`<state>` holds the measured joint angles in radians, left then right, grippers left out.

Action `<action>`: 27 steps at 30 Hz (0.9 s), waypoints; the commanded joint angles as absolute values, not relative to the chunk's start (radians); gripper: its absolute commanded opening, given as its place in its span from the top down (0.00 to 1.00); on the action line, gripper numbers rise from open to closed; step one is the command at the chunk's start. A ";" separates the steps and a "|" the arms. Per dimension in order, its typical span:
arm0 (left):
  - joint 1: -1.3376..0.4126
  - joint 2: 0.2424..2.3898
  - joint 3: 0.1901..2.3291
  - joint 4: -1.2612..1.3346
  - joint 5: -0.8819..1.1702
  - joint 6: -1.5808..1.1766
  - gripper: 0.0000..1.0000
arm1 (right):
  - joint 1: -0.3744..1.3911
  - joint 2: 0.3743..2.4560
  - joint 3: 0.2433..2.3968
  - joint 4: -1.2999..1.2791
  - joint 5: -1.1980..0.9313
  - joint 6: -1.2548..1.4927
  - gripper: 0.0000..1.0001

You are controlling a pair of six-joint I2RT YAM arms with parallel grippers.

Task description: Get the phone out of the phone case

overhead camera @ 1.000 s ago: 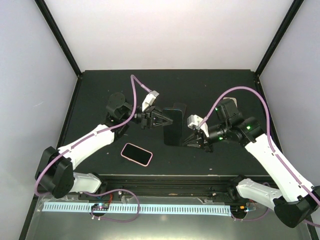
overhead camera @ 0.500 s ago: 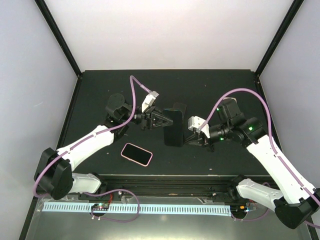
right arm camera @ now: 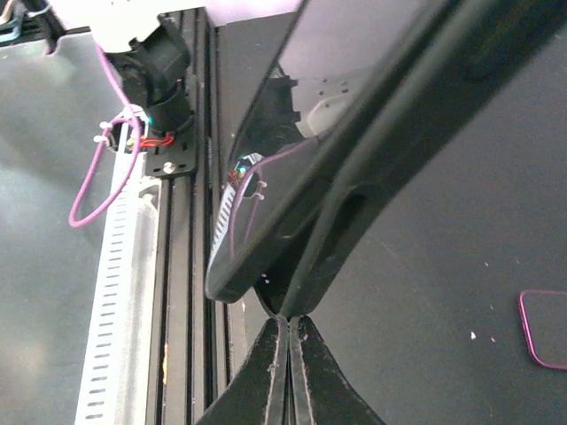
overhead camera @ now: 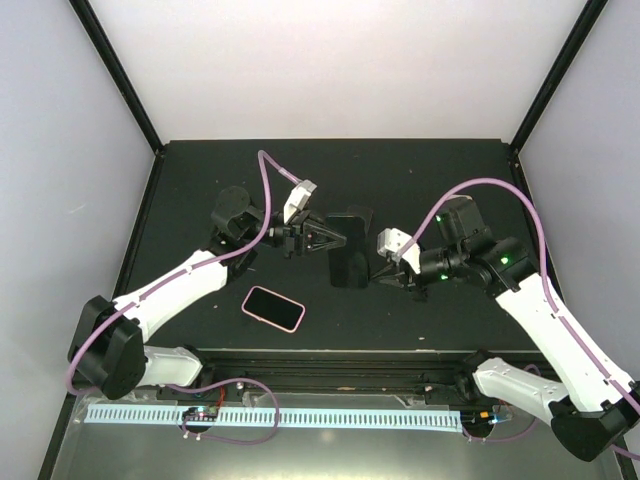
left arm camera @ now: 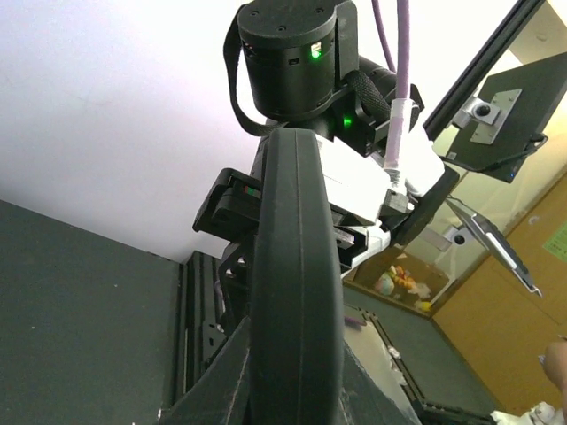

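Observation:
A black phone (overhead camera: 347, 258) in a black phone case is held off the table between both grippers. My left gripper (overhead camera: 326, 238) is shut on its left edge; in the left wrist view the cased phone (left arm camera: 292, 292) stands edge-on between my fingers (left arm camera: 217, 385). My right gripper (overhead camera: 379, 274) is on its right side. In the right wrist view the gripper (right arm camera: 288, 320) is shut, pinching the case's rim (right arm camera: 390, 142). There the glossy phone (right arm camera: 301, 168) has parted from the case, with a gap between them at the near corner.
A second phone-shaped thing with a pink rim (overhead camera: 273, 308) lies flat on the black table (overhead camera: 200, 180) near the front left; its corner shows in the right wrist view (right arm camera: 545, 328). A black rail (overhead camera: 340, 360) runs along the front edge.
The phone and case have tipped a little steeper between the grippers, and both grippers have shifted slightly toward the far side. Both grips are unchanged.

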<state>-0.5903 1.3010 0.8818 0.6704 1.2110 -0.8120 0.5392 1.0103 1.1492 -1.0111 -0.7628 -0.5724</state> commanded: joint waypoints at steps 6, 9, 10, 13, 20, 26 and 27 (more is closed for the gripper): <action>-0.644 1.242 0.907 0.681 1.338 -0.845 0.98 | 0.531 1.027 1.119 -0.630 -0.460 -0.364 0.96; -0.647 1.238 0.905 0.682 1.338 -0.844 0.99 | 0.532 1.030 1.109 -0.589 -0.413 -0.340 0.96; -0.647 1.238 0.905 0.682 1.339 -0.843 0.98 | 0.531 1.032 1.109 -0.579 -0.409 -0.333 0.95; -0.648 1.236 0.905 0.679 1.337 -0.841 0.98 | 0.531 1.035 1.116 -0.574 -0.442 -0.315 0.88; -0.646 1.243 0.905 0.663 1.319 -0.832 0.98 | 0.531 1.035 1.141 -0.603 -0.624 -0.303 0.70; -0.648 1.243 0.900 0.662 1.307 -0.832 0.99 | 0.531 1.056 1.187 -0.602 -0.597 -0.256 0.68; -0.649 1.244 0.901 0.663 1.305 -0.831 0.98 | 0.531 1.063 1.194 -0.601 -0.591 -0.244 0.67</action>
<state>-0.5850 1.2839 0.8818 0.6441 1.1332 -0.7628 0.5430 1.0309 1.1278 -0.8143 -0.6682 -0.2955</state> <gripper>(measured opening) 0.113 0.318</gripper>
